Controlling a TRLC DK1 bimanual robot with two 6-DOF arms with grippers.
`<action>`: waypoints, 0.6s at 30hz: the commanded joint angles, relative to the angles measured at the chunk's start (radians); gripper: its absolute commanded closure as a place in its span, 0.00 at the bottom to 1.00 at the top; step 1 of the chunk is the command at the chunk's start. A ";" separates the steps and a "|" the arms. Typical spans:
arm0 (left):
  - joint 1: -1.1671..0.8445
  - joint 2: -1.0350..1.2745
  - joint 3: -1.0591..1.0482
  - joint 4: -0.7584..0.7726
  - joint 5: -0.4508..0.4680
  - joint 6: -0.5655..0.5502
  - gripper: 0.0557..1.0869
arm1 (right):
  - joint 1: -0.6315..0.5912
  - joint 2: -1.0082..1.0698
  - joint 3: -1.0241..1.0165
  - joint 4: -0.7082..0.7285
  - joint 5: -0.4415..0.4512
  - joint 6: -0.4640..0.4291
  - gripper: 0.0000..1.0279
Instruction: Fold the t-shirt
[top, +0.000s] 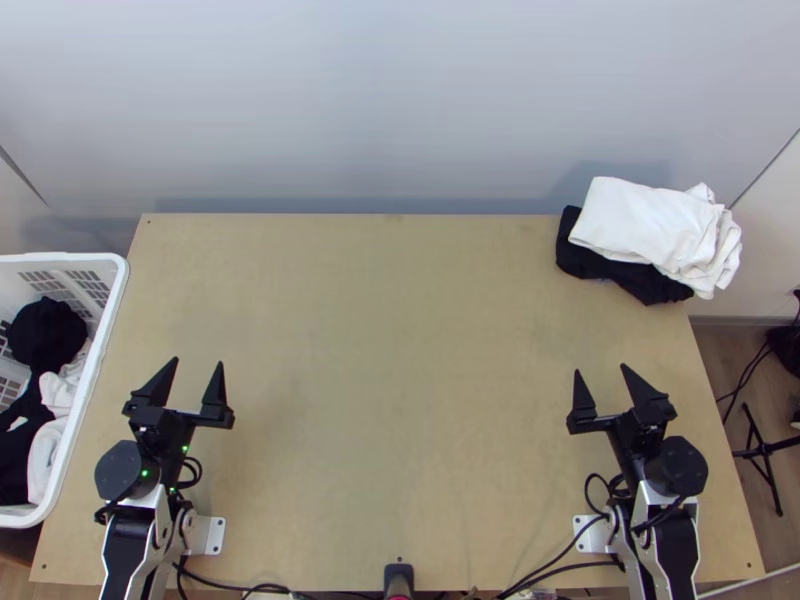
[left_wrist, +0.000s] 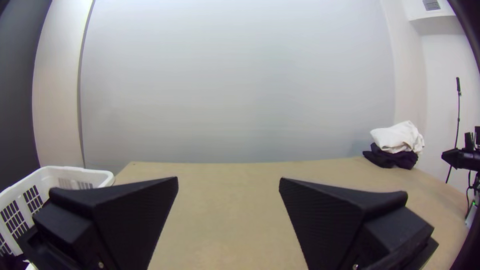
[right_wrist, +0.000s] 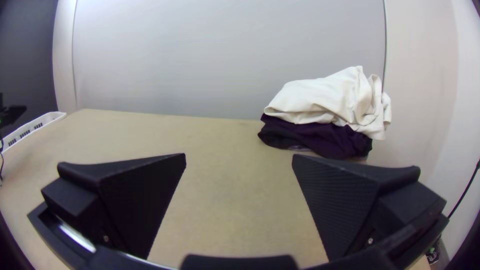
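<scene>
- T-shirt: can't tell which piece is ours. Likely candidates are the black garment (top: 48, 335) and white garment (top: 47, 455) bunched in the white basket (top: 65, 258), left side.
- Far right corner: white folded cloth (top: 640, 225) on top of dark folded cloth (top: 590, 262). Layers a bit loose, white one rumpled at its right end. We read that as finished work.
- Left gripper (top: 197, 363): fingers wide apart, holding nothing, near left part of the surface (top: 400, 350).
- Right gripper (top: 600, 370): same, fingers wide, nothing between them, near right.
- Progress: if the stack is earlier output, we're at the start of the next shirt. If our shirt is already in it, fold's done. Can't settle that from here.
- Left to do, assuming next shirt: pull one from basket, spread mid-surface, fold, add to stack.
- Risk, our guess: basket pieces look tangled, so we might grab two.
</scene>
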 joint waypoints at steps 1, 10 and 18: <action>-0.009 0.001 -0.001 0.012 0.000 0.018 0.04 | 0.012 -0.001 -0.006 0.050 0.002 -0.020 0.04; 0.148 0.386 0.283 0.006 0.000 0.042 0.04 | 0.035 0.442 0.267 0.171 0.035 -0.128 0.04; 0.251 0.719 0.746 -0.211 0.002 -0.010 0.04 | 0.148 0.692 0.680 -0.013 0.139 -0.106 0.04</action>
